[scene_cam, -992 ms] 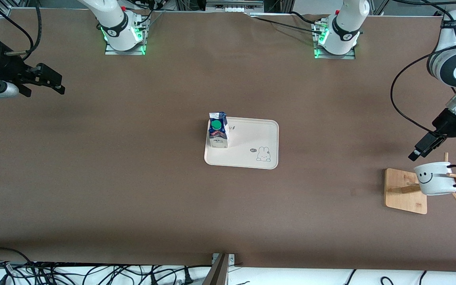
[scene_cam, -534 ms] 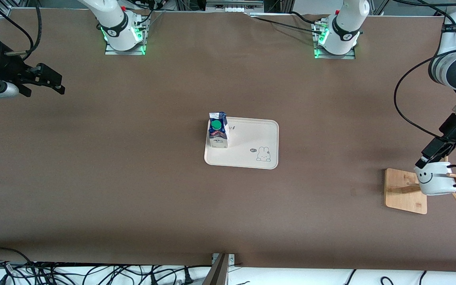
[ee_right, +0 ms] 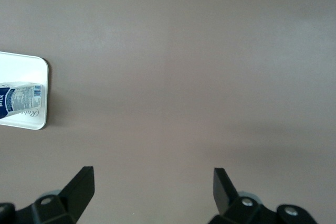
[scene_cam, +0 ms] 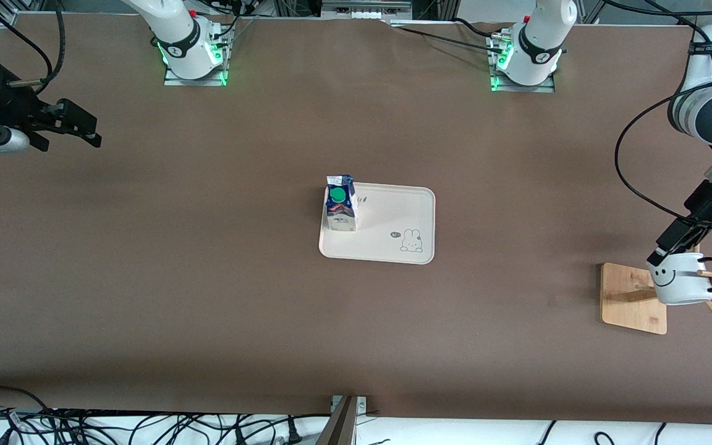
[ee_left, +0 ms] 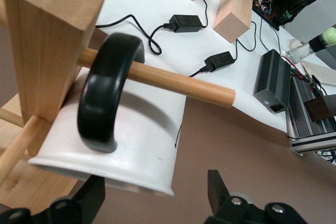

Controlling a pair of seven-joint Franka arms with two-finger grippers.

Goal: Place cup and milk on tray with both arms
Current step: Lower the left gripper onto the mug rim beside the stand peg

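The white smiley cup hangs by its black handle on a wooden peg of the rack at the left arm's end of the table. My left gripper is open, its fingers straddling the cup's rim without gripping. The milk carton with its green cap stands upright on the cream tray at mid-table, at the tray's edge toward the right arm's end. My right gripper is open and empty, waiting over bare table at the right arm's end; the tray corner and carton show in its view.
The wooden rack has a square base, an upright post and several pegs. Cables, power bricks and wooden blocks lie off the table past the rack. The arm bases stand along the table's far edge.
My left gripper has moved toward the cup and now brackets its rim. The right arm, carton and tray have not moved.
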